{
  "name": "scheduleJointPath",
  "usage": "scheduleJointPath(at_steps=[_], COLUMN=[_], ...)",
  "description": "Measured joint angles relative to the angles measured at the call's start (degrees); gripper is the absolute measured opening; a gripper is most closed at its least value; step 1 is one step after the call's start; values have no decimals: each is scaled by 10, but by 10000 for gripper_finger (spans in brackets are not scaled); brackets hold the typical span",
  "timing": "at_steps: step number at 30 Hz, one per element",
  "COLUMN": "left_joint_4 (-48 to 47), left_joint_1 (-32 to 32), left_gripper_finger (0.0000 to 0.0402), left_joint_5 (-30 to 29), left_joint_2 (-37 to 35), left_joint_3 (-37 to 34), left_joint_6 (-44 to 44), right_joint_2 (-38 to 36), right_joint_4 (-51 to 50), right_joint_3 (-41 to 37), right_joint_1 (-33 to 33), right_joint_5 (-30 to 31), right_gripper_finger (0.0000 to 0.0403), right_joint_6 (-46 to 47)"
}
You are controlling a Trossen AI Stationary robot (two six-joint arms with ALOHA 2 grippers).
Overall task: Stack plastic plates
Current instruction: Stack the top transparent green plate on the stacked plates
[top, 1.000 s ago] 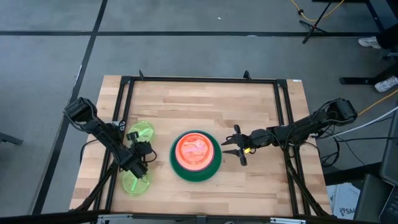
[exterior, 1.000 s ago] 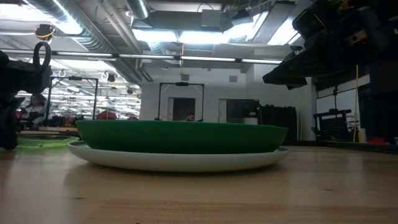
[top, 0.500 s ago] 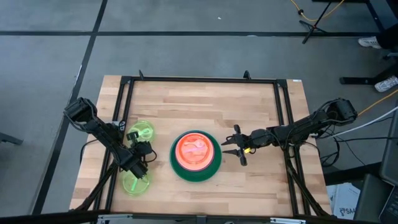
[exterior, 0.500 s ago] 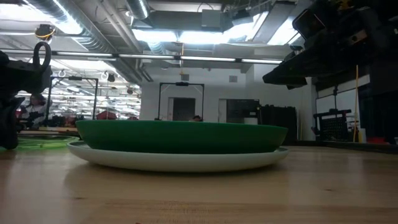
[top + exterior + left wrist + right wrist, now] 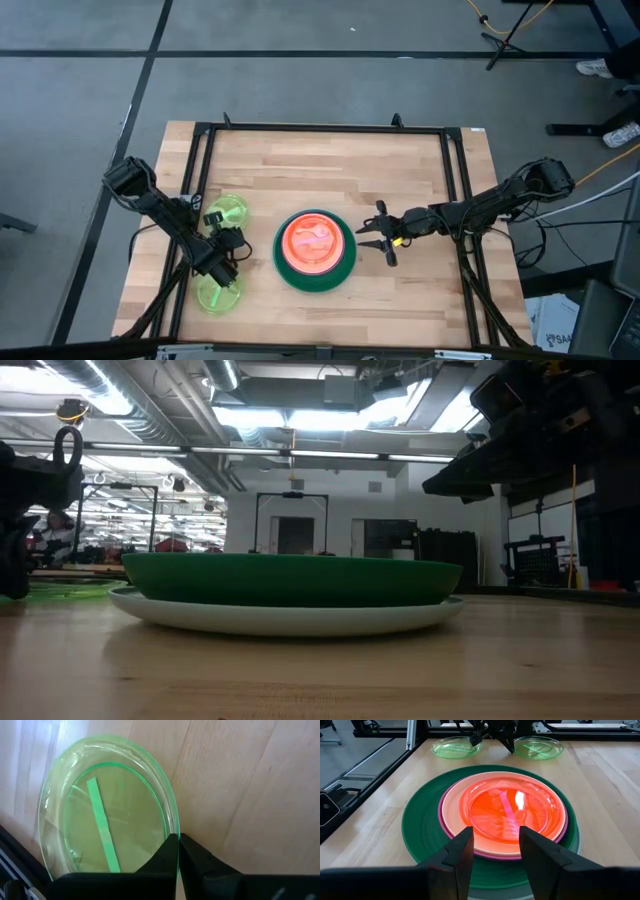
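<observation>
A stack [image 5: 313, 248] sits mid-table: a dark green plate [image 5: 290, 578] on a pale one [image 5: 290, 617], then magenta, cream and a translucent red-orange plate [image 5: 505, 809] on top. Two neon green plates lie on the table's left side, one farther [image 5: 228, 212] and one nearer [image 5: 217, 292]. My left gripper [image 5: 222, 272] is shut at the farther one's rim. My right gripper [image 5: 368, 240] hovers open just right of the stack, pointing at it [image 5: 495, 845]. My left gripper [image 5: 178, 840] pinches the farther neon green plate by its rim [image 5: 173, 827], on the side toward the nearer one, between its two fingers. The fingers slant down onto it from above. Most of the plate looks flat on the wood; whether the held edge is raised, I cannot tell.
A black metal frame [image 5: 205, 128] runs around the tabletop, with rails along the left [image 5: 190, 200] and right [image 5: 462, 200] sides. Bare wood lies far of and near of the stack. The other neon green plate lies close to the left arm.
</observation>
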Motion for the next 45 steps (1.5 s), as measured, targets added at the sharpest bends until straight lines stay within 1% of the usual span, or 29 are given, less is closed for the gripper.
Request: scheduleJointPath(at_steps=[3, 8, 18, 27, 29, 32, 37, 42, 45], left_joint_4=[-3, -16, -19, -12, 11, 69, 199, 338, 389], left_joint_1=[0, 0, 0, 0, 0, 2, 24, 49, 61], left_gripper_finger=[2, 3, 3, 4, 4, 4, 4, 4, 4], left_joint_5=[-3, -24, -56, -123, -136, -148, -149, -129, -107], left_joint_2=[0, 0, 0, -1, -1, -1, -1, -1, -1], left_joint_3=[9, 33, 105, 168, 176, 182, 182, 182, 182], left_joint_6=[0, 6, 91, 150, 183, 247, 357, 476, 522], right_joint_2=[0, 0, 0, 0, 0, 0, 0, 0, 0], right_joint_4=[0, 0, 0, 1, 1, 2, 2, 1, 1], right_joint_3=[0, 0, 0, 0, 0, 0, 0, 0, 0], right_joint_1=[0, 0, 0, 0, 0, 0, 0, 0, 0], right_joint_5=[0, 0, 0, 5, 6, 6, 14, 9, 9], right_gripper_finger=[151, 151, 151, 151, 151, 151, 151, 151, 151], right_joint_6=[0, 0, 0, 0, 0, 0, -14, -14, -14])
